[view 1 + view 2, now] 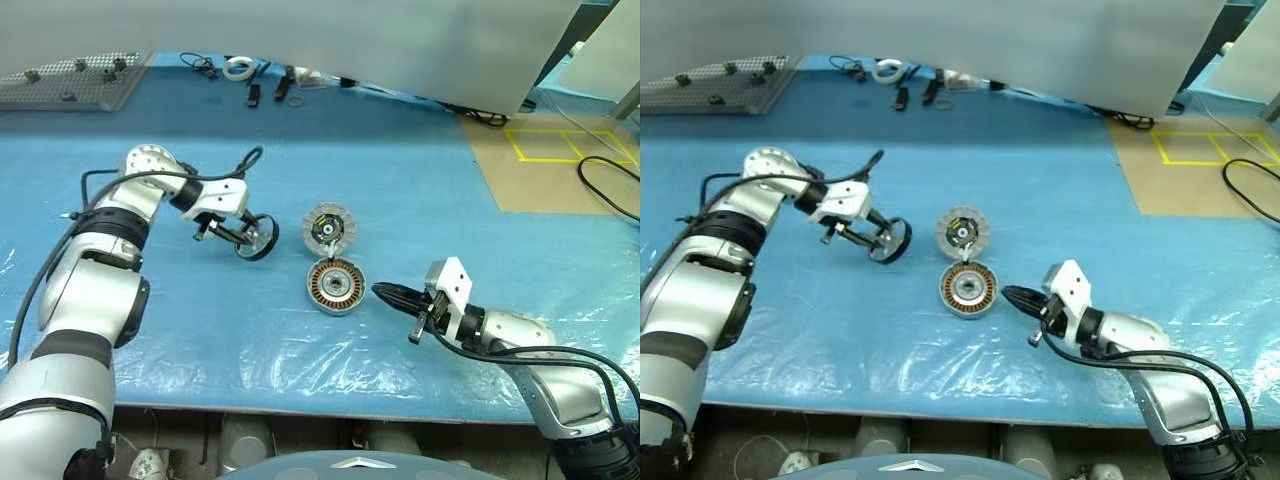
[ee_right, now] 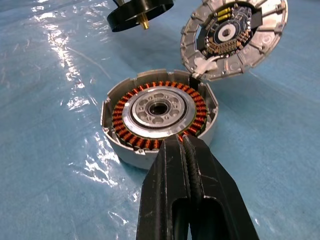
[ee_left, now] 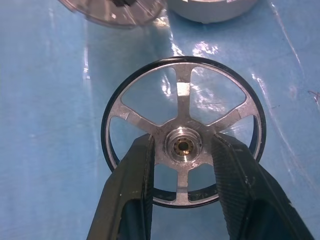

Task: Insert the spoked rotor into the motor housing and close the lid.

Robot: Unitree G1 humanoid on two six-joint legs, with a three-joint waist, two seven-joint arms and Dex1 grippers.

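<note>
The spoked rotor [image 3: 184, 146] is held off the surface in the left hand [image 1: 238, 236], whose two fingers [image 3: 131, 190] clamp on either side of its silver hub. It is held tilted, its thin dark rim aslant and its axle slanting down towards the surface, running along the fingers; one flat face looks back at the wrist camera. It hangs to the left of the other two parts and apart from them.

The motor housing [image 1: 335, 285] lies flat on the surface, open side up, copper windings ringing a silver centre with a dark bore. The lid [image 1: 329, 229] sits just behind it, tilted up on its edge and leaning away, its inner face with ribbed ring and circuit parts showing; a white cable links the two.

The right hand [image 1: 1015, 297] is closed with nothing in it, its tips a little short of the housing's rim.

The surface [image 1: 420, 190] is a blue sheet under wrinkled clear plastic. Beyond lie a grey pegged board [image 1: 70, 82], a roll of tape [image 1: 238, 67], small dark tools, and brown floor with yellow lines [image 1: 565, 145].
</note>
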